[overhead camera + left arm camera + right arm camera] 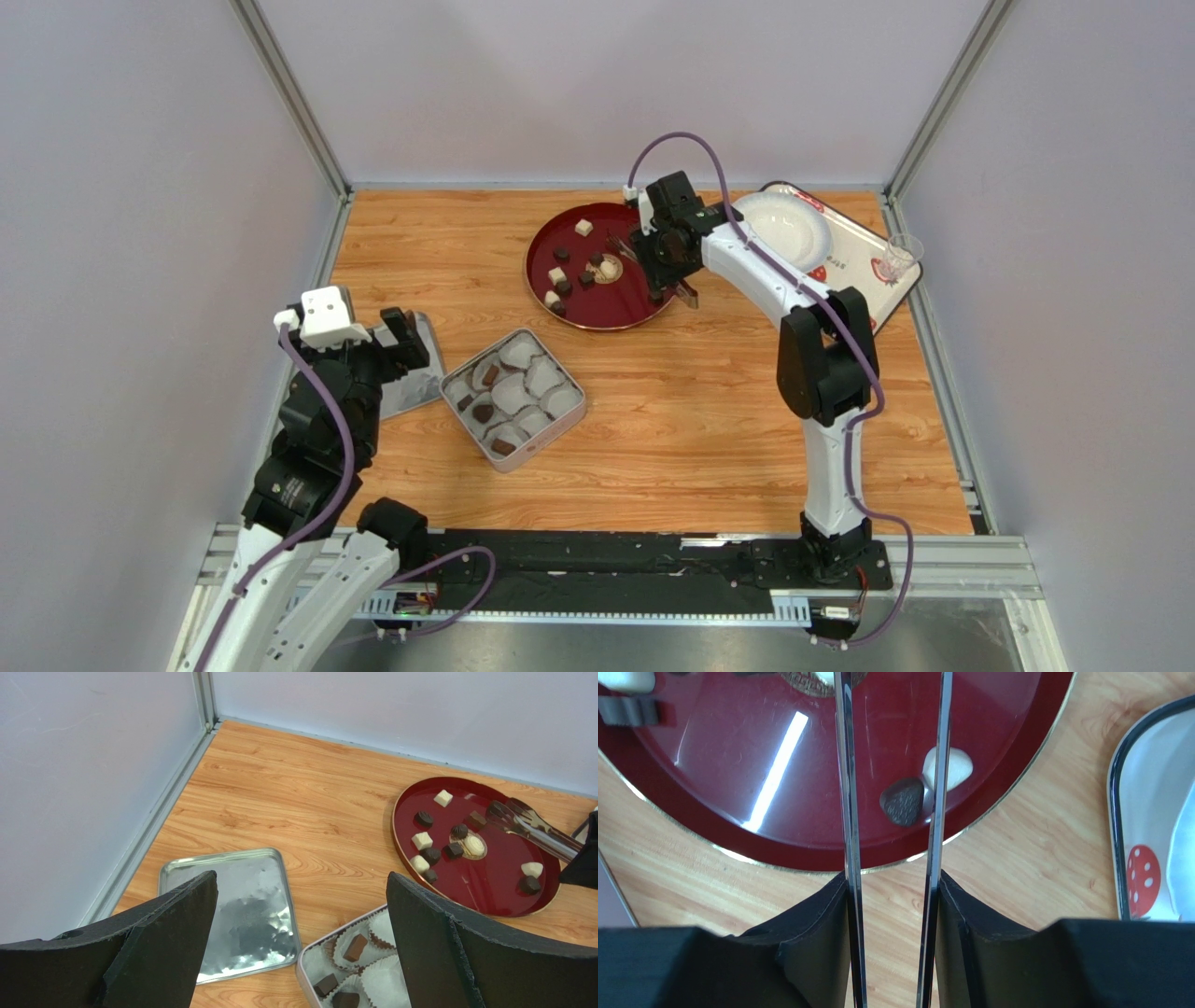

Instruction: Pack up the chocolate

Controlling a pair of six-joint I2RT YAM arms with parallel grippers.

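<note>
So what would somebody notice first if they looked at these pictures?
Probably the shiny red plate at the far middle of the table, dotted with little dark and white chocolate pieces. Right over it, the right gripper squeezes long metal tongs, a dark piece showing between their arms. Nearer and to the left sits a square tin of paper cups, a few already filled.

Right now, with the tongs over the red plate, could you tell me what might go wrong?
The dark chocolate seems to touch a white piece beside one arm of the tongs held by the right gripper, so closing could pinch both or neither. Both lie near the rim of the glossy red plate and might slide off onto the table.
</note>
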